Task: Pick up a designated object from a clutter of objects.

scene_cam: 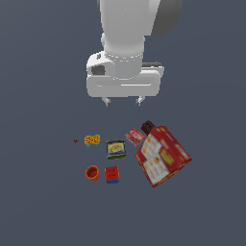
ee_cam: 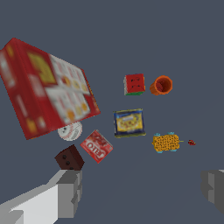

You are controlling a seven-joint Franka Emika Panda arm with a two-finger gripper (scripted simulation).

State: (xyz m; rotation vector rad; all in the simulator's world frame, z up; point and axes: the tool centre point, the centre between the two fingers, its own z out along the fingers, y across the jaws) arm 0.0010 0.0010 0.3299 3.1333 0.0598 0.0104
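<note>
Fingers (ee_cam: 65, 192) of the gripper (scene_cam: 123, 101) hang spread and empty, so it's pre-reach: next, drop toward the red-and-blue cube (scene_cam: 112, 174) at the orange cup's (scene_cam: 92, 172) 3 o'clock.

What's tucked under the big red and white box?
In the wrist view a white round object pokes out from beneath the big red-and-white box. Much of it shows, with reddish stitching, so I can identify it as a baseball.

We've got a dark blue-grey floor (scene_cam: 38, 202) running flat and bare-looking to every edge. A tiny red speck (scene_cam: 75, 141) lies on it towards the exterior view's left, too small to name. The wrist view catches a white ball (ee_cam: 70, 131) with faint reddish stitching like a baseball, only part of it showing
</note>
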